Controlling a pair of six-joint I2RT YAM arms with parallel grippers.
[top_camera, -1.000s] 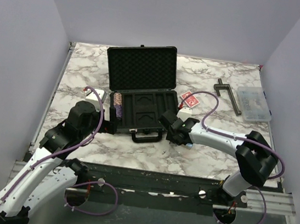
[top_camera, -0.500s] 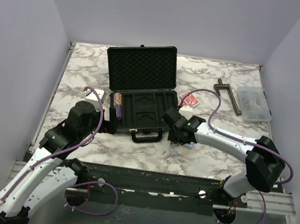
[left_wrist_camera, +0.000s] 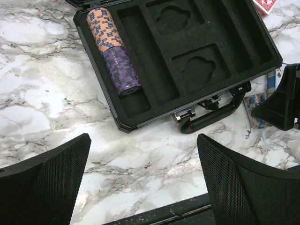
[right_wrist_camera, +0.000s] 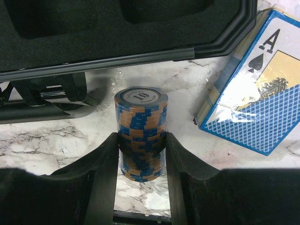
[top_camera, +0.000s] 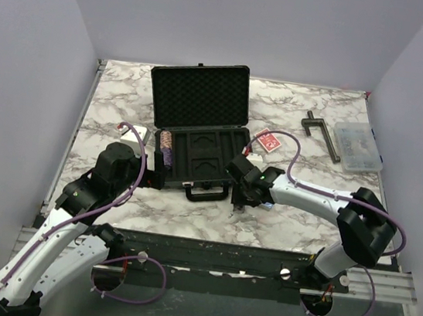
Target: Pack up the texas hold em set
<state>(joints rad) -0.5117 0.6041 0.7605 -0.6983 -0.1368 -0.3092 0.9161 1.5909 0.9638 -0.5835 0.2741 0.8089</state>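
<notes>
Right gripper (right_wrist_camera: 140, 147) clamped on blue chip stack (right_wrist_camera: 140, 124) beside case (top_camera: 200, 98); one chip row (left_wrist_camera: 114, 51) packed, blue deck (right_wrist_camera: 253, 105), red deck (top_camera: 267, 140) unpacked.

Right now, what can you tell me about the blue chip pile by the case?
The chip stack is a sideways column of blue-and-orange striped poker chips; the end one reads 10. The right tool presses its sides with two black fingers. It sits outside the black case, near the front rim, with the blue card deck lying apart beside it. Whether it touches the marble table is unclear.
</notes>
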